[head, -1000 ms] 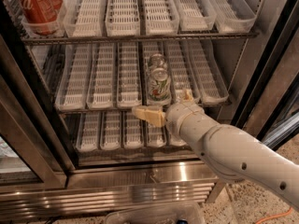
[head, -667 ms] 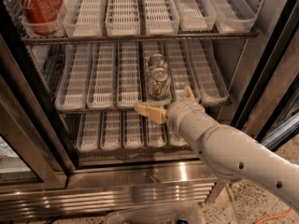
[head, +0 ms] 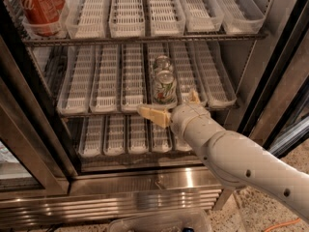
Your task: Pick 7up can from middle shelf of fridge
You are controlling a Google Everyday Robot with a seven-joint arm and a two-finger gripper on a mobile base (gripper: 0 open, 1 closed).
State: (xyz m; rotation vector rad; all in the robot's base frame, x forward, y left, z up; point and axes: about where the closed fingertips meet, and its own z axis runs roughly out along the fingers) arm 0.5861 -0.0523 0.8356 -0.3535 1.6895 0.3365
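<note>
The 7up can (head: 164, 87), whitish-green with a silver top, stands at the front of a clear lane tray on the middle shelf (head: 96, 88) of the fridge (head: 145, 182). A second similar can (head: 162, 62) stands right behind it. My gripper (head: 172, 106) is open just in front of and slightly below the can. One tan finger (head: 153, 115) is at the can's lower left, the other finger (head: 193, 97) at its right. The fingers are not closed on the can.
Red cola cans (head: 38, 6) stand in the far-left tray of the upper shelf. A lower shelf (head: 125, 134) of lane trays lies under my arm. The dark door frame (head: 280, 66) is at the right, and the steel base is below.
The gripper has edged slightly toward the can, still open. The can has not moved.
</note>
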